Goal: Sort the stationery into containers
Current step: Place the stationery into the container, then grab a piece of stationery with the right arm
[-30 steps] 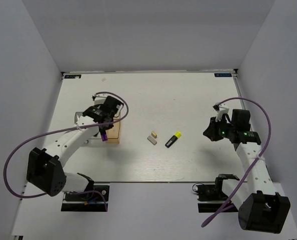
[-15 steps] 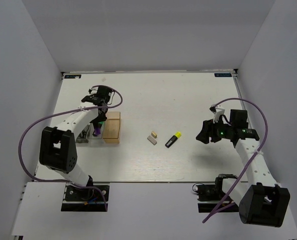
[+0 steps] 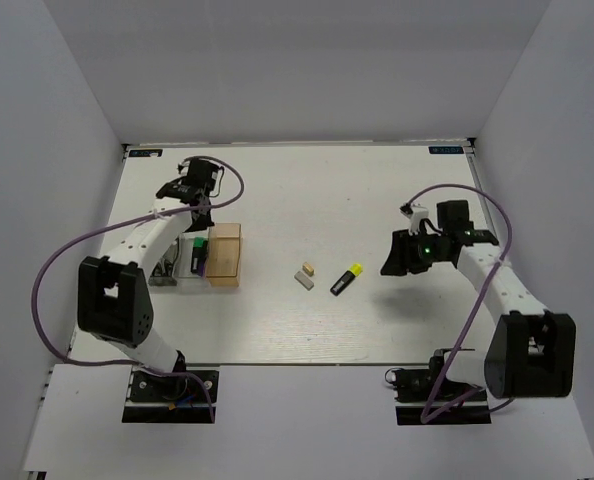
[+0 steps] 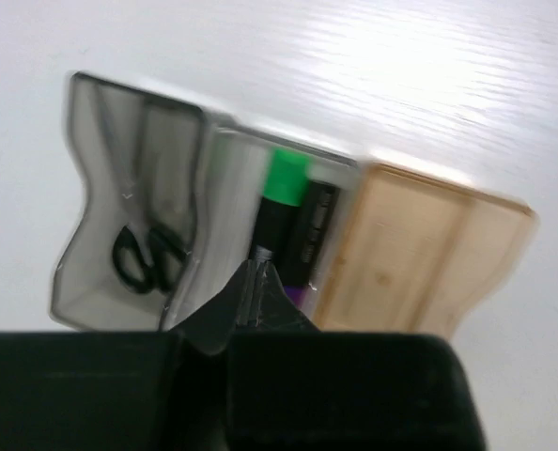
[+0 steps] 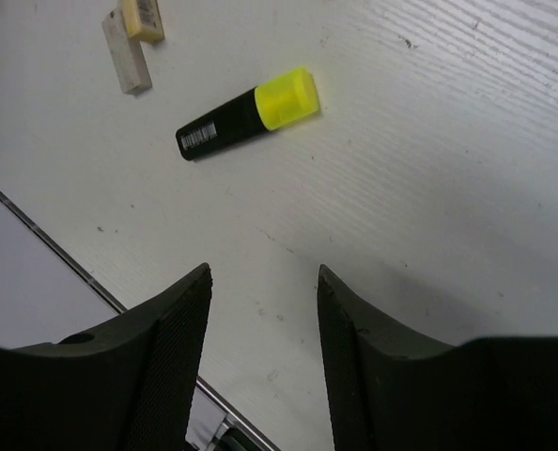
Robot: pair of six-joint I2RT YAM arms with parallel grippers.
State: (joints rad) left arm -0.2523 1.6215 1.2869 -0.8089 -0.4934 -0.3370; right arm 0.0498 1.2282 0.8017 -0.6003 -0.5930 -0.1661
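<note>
The grey translucent container (image 4: 224, 188) holds a green-capped highlighter (image 4: 284, 178) and, beside it, a black one with a purple end (image 4: 298, 293). The tan wooden container (image 4: 420, 254) stands against its right side. My left gripper (image 4: 257, 272) hovers above them, shut with nothing in it; in the top view the left gripper (image 3: 201, 208) is just behind the grey container (image 3: 182, 262). A yellow-capped highlighter (image 5: 251, 113) and two erasers, grey-white (image 5: 126, 52) and beige (image 5: 143, 19), lie mid-table. My right gripper (image 5: 260, 282) hangs open, a little to the right of the yellow highlighter (image 3: 346, 279).
Another clear tray (image 4: 129, 225) with a black scissors-like thing in it adjoins the grey container on the left. White walls enclose the table on three sides. The table's front edge (image 5: 72, 272) runs close under the right gripper.
The left gripper let the purple highlighter go into the grey container, drew back towards the far side and shut. The right gripper opened and swung left towards the yellow highlighter.
</note>
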